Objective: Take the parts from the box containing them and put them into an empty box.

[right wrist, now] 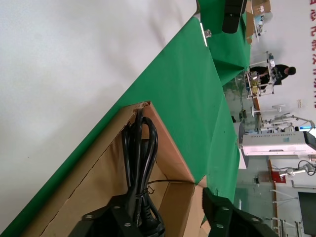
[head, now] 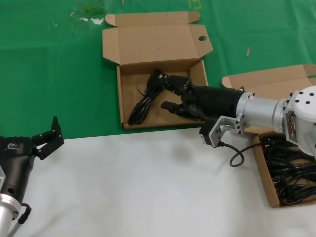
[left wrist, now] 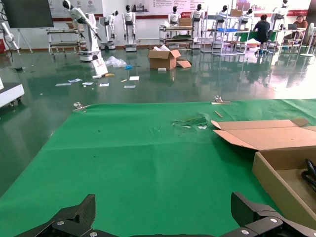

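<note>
The box with a round hole in its lid tab (head: 126,96) lies open at the middle back. One coiled black power cord (head: 145,101) lies in it. My right gripper (head: 173,94) hovers open over that box's right half, its fingers straddling the cord's plug end. In the right wrist view the cord (right wrist: 140,148) runs along the cardboard floor (right wrist: 94,182) beside one finger (right wrist: 106,217); the jaws stand wide apart. The box containing the parts (head: 261,170) sits at the right edge, with several black cords (head: 289,173) in it. My left gripper (head: 47,138) rests open at the lower left.
A white sheet (head: 148,187) covers the near half of the table and green cloth (head: 49,74) the far half. The left wrist view shows the holed box's wall (left wrist: 276,175) and lid (left wrist: 266,136) off to one side of the left gripper (left wrist: 163,212).
</note>
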